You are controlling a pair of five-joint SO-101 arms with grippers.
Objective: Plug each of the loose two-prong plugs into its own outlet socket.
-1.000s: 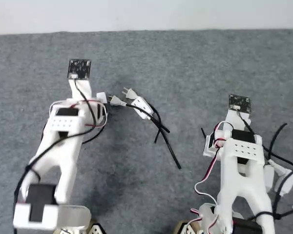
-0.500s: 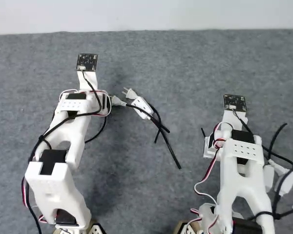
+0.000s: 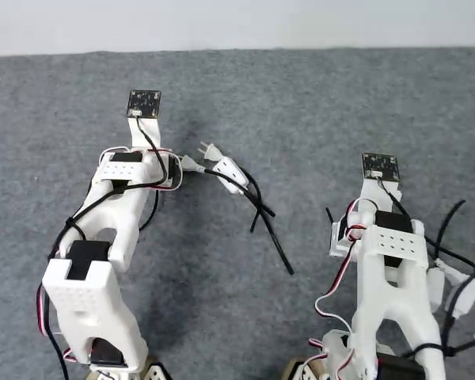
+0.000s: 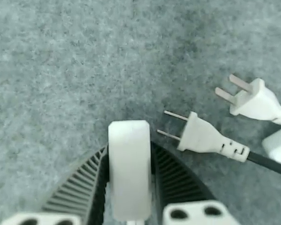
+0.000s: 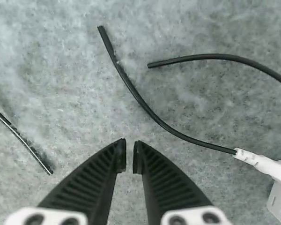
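Observation:
My left gripper (image 4: 129,154) is shut on a white rounded outlet socket (image 4: 129,173), held just above the grey carpet. Close to the right of it lies a white two-prong plug (image 4: 203,137) on a black cord, its prongs pointing toward the held socket. A second white plug (image 4: 255,99) lies a little beyond. From above, both plugs (image 3: 190,164) (image 3: 210,151) sit right of the left arm's wrist, beside another white socket (image 3: 231,175). My right gripper (image 5: 129,152) hangs shut over bare carpet with nothing between its fingers.
Black cords (image 3: 261,210) trail from the plugs toward the table's middle. Loose black cord ends (image 5: 140,101) lie under the right gripper, and a white plug piece (image 5: 280,194) sits beside it. More white parts and cables (image 3: 451,281) cluster by the right arm's base.
The left arm has swung to the right and stretched farther out, bringing its wrist next to the plugs. The right arm's wrist shifted slightly left.

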